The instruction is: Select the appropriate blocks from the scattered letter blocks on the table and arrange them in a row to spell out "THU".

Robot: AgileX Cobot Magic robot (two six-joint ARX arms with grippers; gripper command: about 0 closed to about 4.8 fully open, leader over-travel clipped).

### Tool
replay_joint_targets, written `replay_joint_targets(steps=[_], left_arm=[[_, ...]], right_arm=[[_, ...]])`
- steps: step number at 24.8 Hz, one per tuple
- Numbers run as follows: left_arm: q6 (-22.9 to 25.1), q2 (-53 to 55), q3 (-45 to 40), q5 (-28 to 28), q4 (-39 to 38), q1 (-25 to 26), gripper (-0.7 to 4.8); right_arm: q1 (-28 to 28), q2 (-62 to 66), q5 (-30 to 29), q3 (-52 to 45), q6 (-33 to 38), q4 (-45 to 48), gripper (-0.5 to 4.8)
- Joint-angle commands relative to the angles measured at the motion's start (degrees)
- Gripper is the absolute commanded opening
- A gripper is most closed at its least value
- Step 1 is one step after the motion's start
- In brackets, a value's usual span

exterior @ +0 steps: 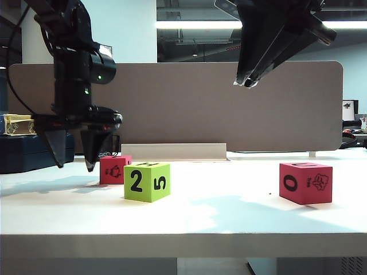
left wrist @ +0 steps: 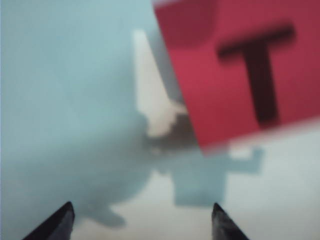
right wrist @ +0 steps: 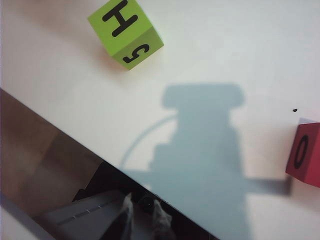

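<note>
The left pincer (exterior: 73,163) hangs low over the table (exterior: 229,215) toward its left end, fingers pointing down and spread wide, with nothing between them. The red T block (exterior: 114,169) sits just beside it, a little nearer the table's middle and set back toward the far edge; whether the nearer fingertip touches it cannot be told. In the left wrist view the same block (left wrist: 240,75) lies ahead of the two dark fingertips (left wrist: 225,227), off to one side of the gap and not inside it.

The right pincer (exterior: 248,83) is held high above the middle of the table, its fingers pressed nearly together and empty, well clear of every block.

The lime green block (exterior: 147,181) stands just in front of the red T block, toward the front edge, showing a black 2 and 5 on its sides; the right wrist view shows an H on its top (right wrist: 126,31). The other red block (exterior: 305,182) rests well apart, near the table's right end, with a black 0 and a small drawing on its faces, and a letter on top that is too foreshortened to read.
</note>
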Motion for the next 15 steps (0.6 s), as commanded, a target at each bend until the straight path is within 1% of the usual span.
replay_joint_targets(steps=[1,2,3,5,6,9,10,12,15], left_arm=[[-0.57,-2.56,0.07,12.2,-5.18,-0.24,3.45],[-0.57,-2.93,0.07,16.24,-5.81,-0.35,3.45],[-0.59,-3.08,0.07,18.82,-6.08,-0.59,3.45],[-0.59,-3.19,0.07,22.58,-6.38,-1.53,3.45],[-0.55,-3.17,0.04,22.97,-6.36,-2.29,3.45],[-0.11,-3.15,0.04,22.43,-5.44,-5.7,3.45],[0.98,-3.13,0.04,22.23,-4.24,-8.2,3.44],[0.72,-3.06,0.04,18.01,-2.38,-11.34,3.44],[0.5,-3.04,0.04,11.85,-1.33,-13.77,3.44]], right_arm=[[0.0,-0.15,3.43,0.24,0.09,0.39,0.54],[0.0,-0.15,3.89,0.24,0.07,0.46,0.54],[-0.02,-0.15,3.93,0.24,0.07,0.55,0.54],[0.0,-0.15,3.91,0.24,0.09,0.85,0.54],[0.0,-0.15,3.91,0.24,0.09,0.96,0.54],[0.0,-0.15,3.85,0.24,0.09,1.14,0.54],[0.0,-0.15,3.82,0.24,0.13,1.07,0.54],[0.0,-0.17,3.72,0.24,0.52,0.46,0.54],[0.0,-0.17,3.72,0.24,0.52,-0.63,0.54]])
